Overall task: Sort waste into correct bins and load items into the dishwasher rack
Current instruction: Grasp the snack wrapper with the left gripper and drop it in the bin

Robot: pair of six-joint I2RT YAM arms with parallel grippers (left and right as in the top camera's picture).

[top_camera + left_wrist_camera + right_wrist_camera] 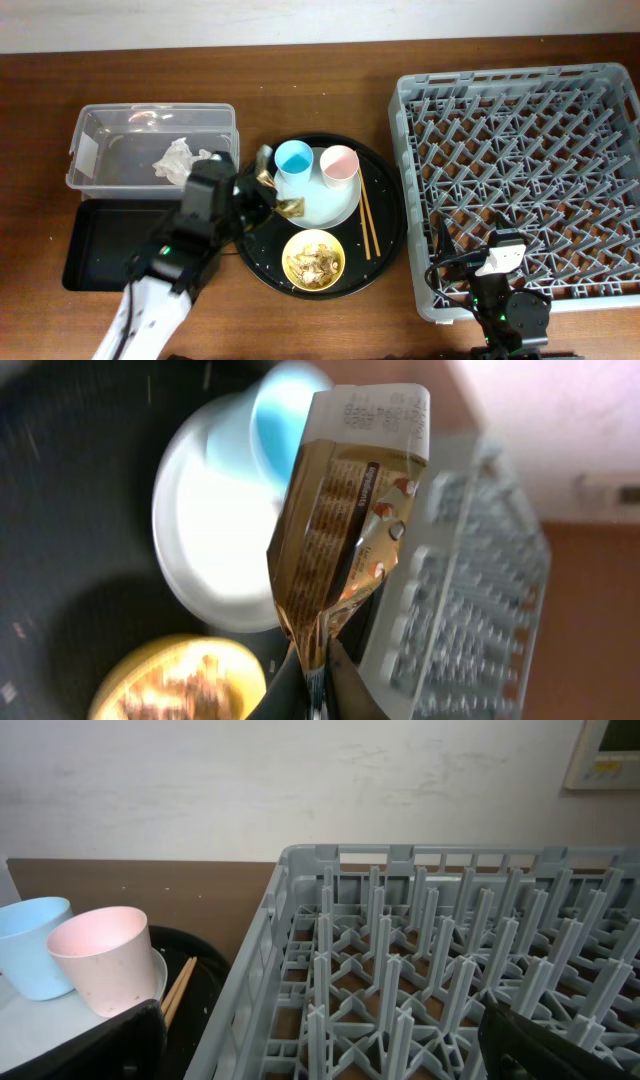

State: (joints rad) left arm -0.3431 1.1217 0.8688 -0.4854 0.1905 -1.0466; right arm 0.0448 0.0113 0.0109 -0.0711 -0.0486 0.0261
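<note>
Left gripper [315, 695] is pinched shut on the bottom edge of the gold-and-brown wrapper [345, 530], which stands up from the fingertips in the wrist view. From overhead the wrapper sits at the left rim of the round black tray [385, 215], just beside the plate [335, 210]. The arm covers part of it, so it is hard to say whether it is clear of the plate.

Right gripper [320, 1020] hangs wide open and holds nothing, raised at the front edge of the rack [520, 150] in the lower right of the frame.

The job looks early. A white tissue [175, 160] already lies in the clear tub [95, 125] at upper left. The shallow black bin [90, 250] below it shows nothing inside. The wrapper has yet to reach a bin, and the food scraps sit in the yellow bowl [313, 260] at the bottom of the round tray. Nothing is loaded in the rack.

The blue cup [294, 158] and pink cup [339, 163] stand side by side on the plate, and the chopsticks [365, 222] lie just right of it. The tub's near wall stands between the wrapper and the tissue, so the wrapper probably has to go over it.
</note>
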